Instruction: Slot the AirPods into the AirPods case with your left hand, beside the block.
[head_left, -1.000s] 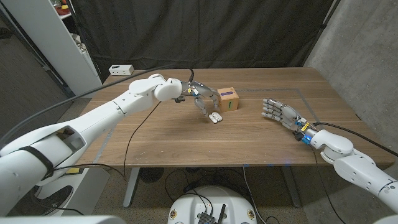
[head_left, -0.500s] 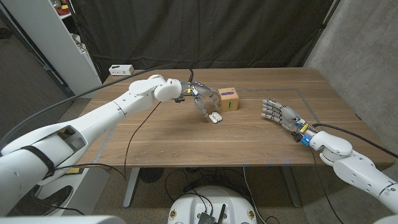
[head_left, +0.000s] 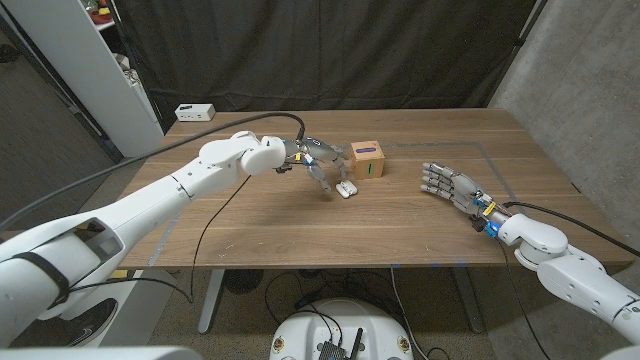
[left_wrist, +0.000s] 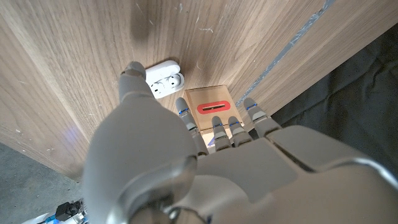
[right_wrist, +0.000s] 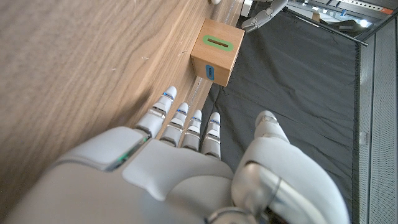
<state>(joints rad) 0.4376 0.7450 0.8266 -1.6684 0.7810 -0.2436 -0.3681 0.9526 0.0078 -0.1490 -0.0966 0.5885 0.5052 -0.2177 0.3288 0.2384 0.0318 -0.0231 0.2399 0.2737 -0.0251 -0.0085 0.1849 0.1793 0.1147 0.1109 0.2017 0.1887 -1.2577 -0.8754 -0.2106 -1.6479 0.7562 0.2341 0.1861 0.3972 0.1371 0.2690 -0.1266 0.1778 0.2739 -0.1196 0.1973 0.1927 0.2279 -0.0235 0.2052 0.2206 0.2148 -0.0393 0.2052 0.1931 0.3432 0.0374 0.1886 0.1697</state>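
Observation:
The white AirPods case (head_left: 346, 188) (left_wrist: 163, 83) lies open on the table, just in front of the wooden block (head_left: 366, 160) (left_wrist: 214, 111) (right_wrist: 216, 50). Two round wells show in it in the left wrist view; I cannot tell whether earbuds sit in them. My left hand (head_left: 320, 165) (left_wrist: 186, 162) hovers beside the case, fingers bent down towards it. The thumb tip (left_wrist: 133, 76) is next to the case and apart from the other fingers, with nothing seen between them. My right hand (head_left: 445, 182) (right_wrist: 186, 168) stands on its edge to the right of the block, fingers straight, holding nothing.
A small white box (head_left: 195, 112) sits at the table's back left corner. A black cable (head_left: 215, 205) trails over the table under my left arm. A white cabinet (head_left: 95, 75) stands left of the table, and a dark curtain hangs behind it.
My left wrist has shifted slightly, but the hand has stayed beside the case. The case, the block and my right hand have stayed put.

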